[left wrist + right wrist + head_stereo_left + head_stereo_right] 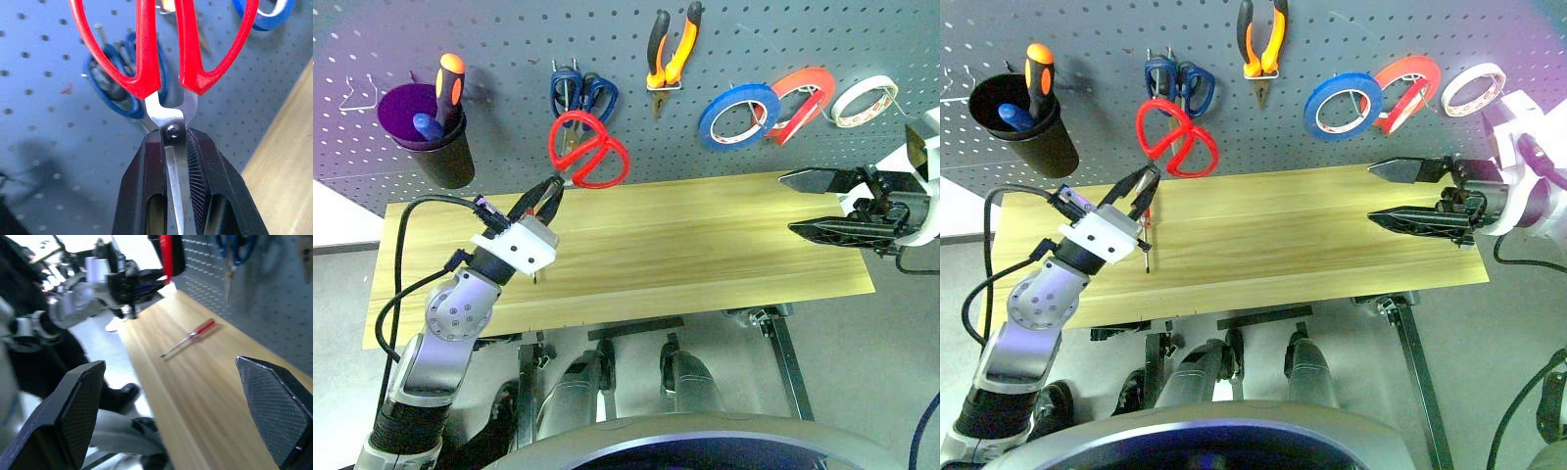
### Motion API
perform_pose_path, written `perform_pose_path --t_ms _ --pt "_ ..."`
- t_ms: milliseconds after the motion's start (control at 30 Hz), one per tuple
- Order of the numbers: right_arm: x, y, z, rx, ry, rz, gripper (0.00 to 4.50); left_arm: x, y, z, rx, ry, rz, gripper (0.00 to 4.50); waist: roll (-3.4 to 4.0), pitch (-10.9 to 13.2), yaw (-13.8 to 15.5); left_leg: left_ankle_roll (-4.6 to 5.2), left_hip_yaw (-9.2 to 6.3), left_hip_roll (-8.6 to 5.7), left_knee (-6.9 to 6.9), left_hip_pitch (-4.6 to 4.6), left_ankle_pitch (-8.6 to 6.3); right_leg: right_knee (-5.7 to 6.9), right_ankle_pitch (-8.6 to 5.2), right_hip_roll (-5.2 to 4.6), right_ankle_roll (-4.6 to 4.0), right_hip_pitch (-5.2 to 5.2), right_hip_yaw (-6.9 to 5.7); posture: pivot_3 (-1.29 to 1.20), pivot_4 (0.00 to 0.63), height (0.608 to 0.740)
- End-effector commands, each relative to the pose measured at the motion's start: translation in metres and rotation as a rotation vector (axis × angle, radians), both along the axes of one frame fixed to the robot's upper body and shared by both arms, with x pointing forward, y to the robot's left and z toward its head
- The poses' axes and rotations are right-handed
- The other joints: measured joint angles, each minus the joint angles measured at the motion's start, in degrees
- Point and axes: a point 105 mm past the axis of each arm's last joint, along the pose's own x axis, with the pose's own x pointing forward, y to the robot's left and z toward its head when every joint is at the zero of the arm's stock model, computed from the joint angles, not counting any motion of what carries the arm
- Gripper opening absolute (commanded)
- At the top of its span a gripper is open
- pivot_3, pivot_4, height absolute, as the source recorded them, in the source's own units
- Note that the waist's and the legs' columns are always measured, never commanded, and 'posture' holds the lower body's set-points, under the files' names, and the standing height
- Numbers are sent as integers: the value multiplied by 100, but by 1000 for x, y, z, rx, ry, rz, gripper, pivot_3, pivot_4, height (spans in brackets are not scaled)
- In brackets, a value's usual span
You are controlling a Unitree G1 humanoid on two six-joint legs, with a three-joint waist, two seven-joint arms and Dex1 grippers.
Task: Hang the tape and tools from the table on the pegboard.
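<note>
- The left gripper (173, 147) is clamped on the red-handled scissors (590, 149) right at the pivot, its black fingers (200, 166) pinching the steel while the two red loops stick up toward the pegboard (509, 39). With so narrow a hold on smooth metal, the scissors could swivel or slide in the grip when a loop meets a hook.
- Just behind the red loops hang the blue-handled scissors (582, 93). If the approach drifts that way, a loop may knock them or catch on their hook rather than a free one.
- The hooks are thin wire and hard to make out behind the handles. Letting go before a loop is truly over a hook would probably drop the scissors onto the surface (705, 235).
- The small red-handled screwdriver (191, 337) lies flat on the surface, close below the left arm. Falling scissors or a low sweep of the arm could roll it toward the edge.
- The right gripper (818, 204) hangs over the right end of the surface with its fingers wide apart and nothing between them, well clear of the work.
- The pliers (671, 49) and the reddish tape (800, 98) already hang on the pegboard, the tape between a blue roll (737, 113) and a white roll (864, 100), so a careless reach there could unseat them.
</note>
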Motion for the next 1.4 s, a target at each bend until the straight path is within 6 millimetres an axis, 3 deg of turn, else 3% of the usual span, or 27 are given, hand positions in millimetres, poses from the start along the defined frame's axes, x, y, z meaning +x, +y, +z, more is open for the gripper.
perform_pose_path --t_ms 33,300,833,967,1133,1400 --pt "-11 -9 19 0 -44 30 4500 0 4 13 -25 -54 16 245 0 0 13 0 1 0 2 0 0 1 2 -1 1 0 0 -201 325 723" --pt "-17 -12 25 38 -53 89 4500 15 10 17 -65 -53 56 245 0 -2 33 -4 6 0 6 0 2 5 7 -1 3 -1 -1 -214 312 723" --pt "-22 -8 25 55 -31 92 4500 24 -10 6 -75 -9 -18 245 0 -4 102 -8 17 0 24 0 5 9 25 -6 7 -1 -2 -243 308 723" --pt "-22 -7 26 58 -32 89 4500 39 -6 -6 -52 48 12 245 1 -5 100 -9 19 0 28 0 5 10 29 -7 8 0 -1 -246 311 723" --pt "-27 -3 27 61 -36 128 4500 54 -3 -3 -110 70 41 245 1 -5 103 -11 21 1 33 0 7 12 38 -8 10 -1 -2 -248 315 723" --pt "-29 4 27 74 -36 150 4500 76 -17 -6 -153 104 52 245 0 -6 102 -10 23 1 54 0 7 14 47 -9 16 8 -4 -248 321 723"
